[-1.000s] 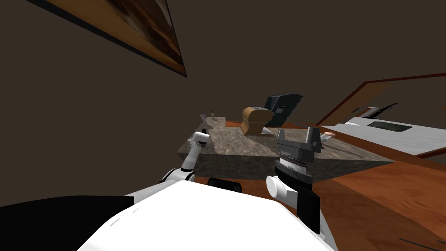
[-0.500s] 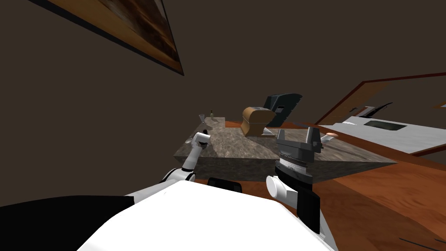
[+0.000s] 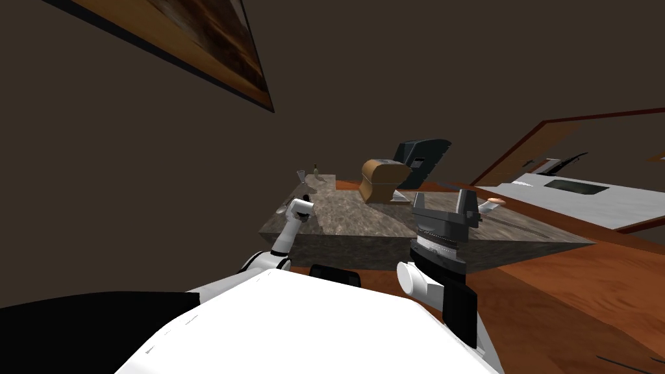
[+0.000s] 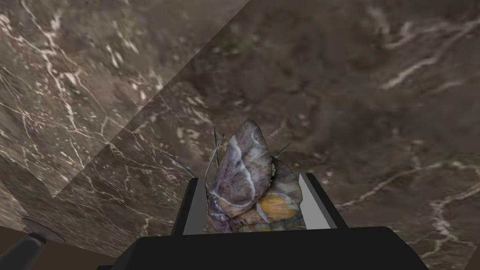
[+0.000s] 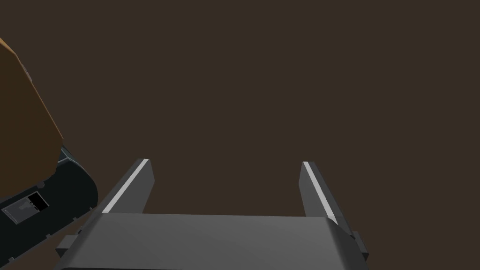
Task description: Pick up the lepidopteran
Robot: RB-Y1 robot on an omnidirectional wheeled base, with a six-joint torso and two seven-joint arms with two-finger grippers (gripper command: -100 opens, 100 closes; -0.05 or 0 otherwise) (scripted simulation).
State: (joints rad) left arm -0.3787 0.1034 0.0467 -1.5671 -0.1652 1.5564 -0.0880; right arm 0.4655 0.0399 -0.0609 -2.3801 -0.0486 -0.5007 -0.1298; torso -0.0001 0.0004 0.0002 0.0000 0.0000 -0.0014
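Observation:
The lepidopteran is a butterfly with grey-purple veined wings and an orange patch. It stands upright between the fingers of my left gripper, which is shut on its sides just above a dark marble tabletop. In the head view my left gripper reaches over the table's near left corner. My right gripper is raised over the table's near right part, open with nothing between its fingers.
A brown bread box and a dark appliance stand at the back of the table. A small glass and a tiny bottle are at the far left corner. A white counter with a sink lies to the right, over the wooden floor.
The whole head view has shifted slightly, so my camera moved a little. Both arms keep their poses.

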